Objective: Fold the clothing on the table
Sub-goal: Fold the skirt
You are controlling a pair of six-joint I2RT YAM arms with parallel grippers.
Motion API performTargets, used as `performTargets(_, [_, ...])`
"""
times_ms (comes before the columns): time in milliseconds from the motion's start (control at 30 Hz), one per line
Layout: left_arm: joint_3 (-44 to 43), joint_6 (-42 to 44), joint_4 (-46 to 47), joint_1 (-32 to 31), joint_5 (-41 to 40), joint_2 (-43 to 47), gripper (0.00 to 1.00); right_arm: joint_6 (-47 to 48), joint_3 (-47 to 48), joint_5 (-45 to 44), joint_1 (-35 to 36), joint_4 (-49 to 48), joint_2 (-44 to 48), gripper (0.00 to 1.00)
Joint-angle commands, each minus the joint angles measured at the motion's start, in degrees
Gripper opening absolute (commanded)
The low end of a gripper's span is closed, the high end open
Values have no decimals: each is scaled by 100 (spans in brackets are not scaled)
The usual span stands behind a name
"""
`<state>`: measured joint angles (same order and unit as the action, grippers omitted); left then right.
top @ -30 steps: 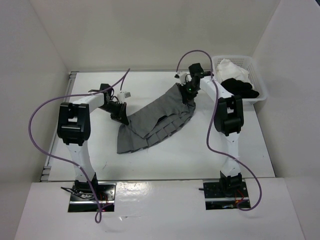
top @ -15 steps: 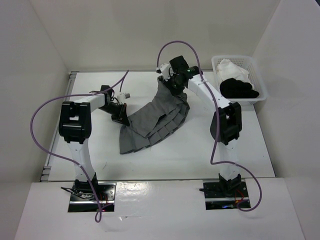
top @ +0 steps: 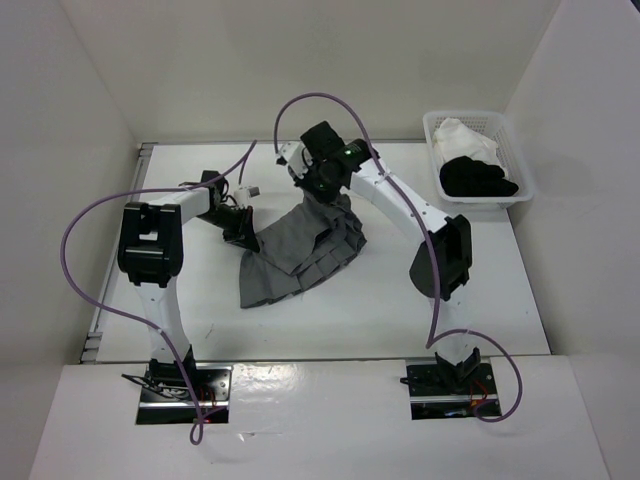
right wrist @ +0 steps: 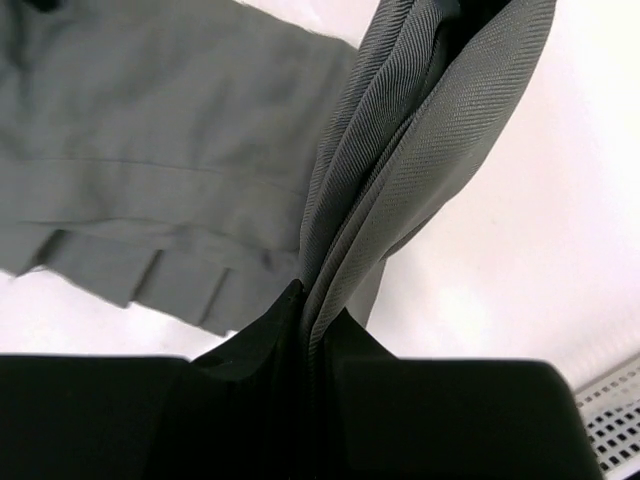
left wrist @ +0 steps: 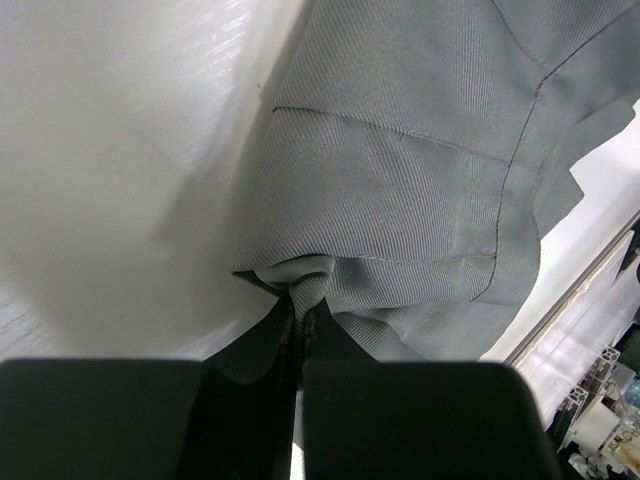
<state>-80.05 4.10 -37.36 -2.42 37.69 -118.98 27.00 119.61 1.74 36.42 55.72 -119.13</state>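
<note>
Swinging left along the far side of the worktop (top: 390,300), the right claw (top: 318,188) has left the basket's side and now sits over the middle, and it has dragged its end of the grey pleated skirt (top: 300,250) along, so cloth that lay stretched out a second ago is bunched up shorter. Working from the arm bases outward: the skirt's pleated hem lies flat on the worktop, left of centre, with the pleats fanned toward the near side. Just beyond it, the left claw (top: 240,232) hasn't budged, and it is pinched tight on a gathered nub of fabric at the skirt's left edge, with the cloth squeezed between the fingers. Farther back, the right claw is nipped narrow onto a thick doubled fold of the same skirt. That fold is raised, and the grey fabric drapes from it down onto the flat part. Away in the far right corner sits the white basket (top: 527,176), with a white garment (top: 462,135) at its back and a black garment (top: 478,178) in front, well apart from the skirt.
</note>
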Motion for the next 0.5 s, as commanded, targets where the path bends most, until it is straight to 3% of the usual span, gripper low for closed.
performTargets(0, [-28,-14,71,75,-69,-134,0,68,728,-68,207,359,66,0])
performTargets(200, [-28,-67,71,189,-69,-134,0,68,1433,134,576,930,-215,0])
performTargets(467, [-28,-67,71,303,-69,-187,0,68,1302,248,1076,984,-330,0])
